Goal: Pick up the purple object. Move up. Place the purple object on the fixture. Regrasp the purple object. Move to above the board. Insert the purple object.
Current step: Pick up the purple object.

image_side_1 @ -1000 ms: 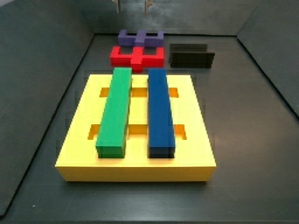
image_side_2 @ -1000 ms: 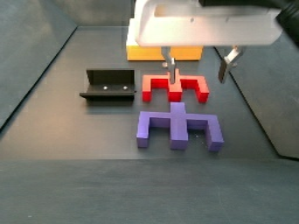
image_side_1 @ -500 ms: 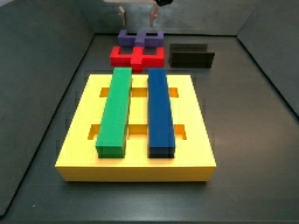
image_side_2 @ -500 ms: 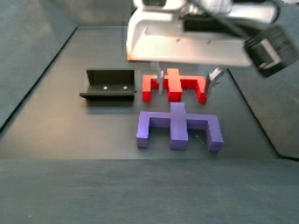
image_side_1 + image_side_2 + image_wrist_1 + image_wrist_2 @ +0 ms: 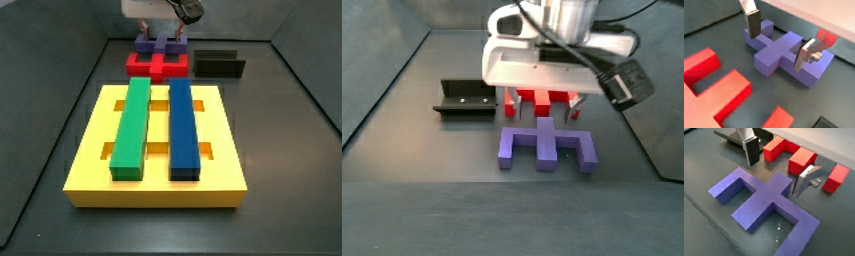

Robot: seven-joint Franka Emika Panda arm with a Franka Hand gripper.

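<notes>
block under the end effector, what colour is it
Purple, clearest in a wrist view, between the open end effector fingers.

A red notched block (image 5: 155, 65) lies flat on the dark floor (image 5: 54, 150); in a side view (image 5: 543, 100) part of it is hidden. A green bar (image 5: 131, 128) and a blue bar (image 5: 183, 130) lie parallel, side by side and apart.

Dark grey floor (image 5: 422, 190) carries purple object (image 5: 545, 146), red block (image 5: 541, 100), fixture (image 5: 465, 98), board (image 5: 158, 146); claw (image 5: 774, 169) above it
</notes>
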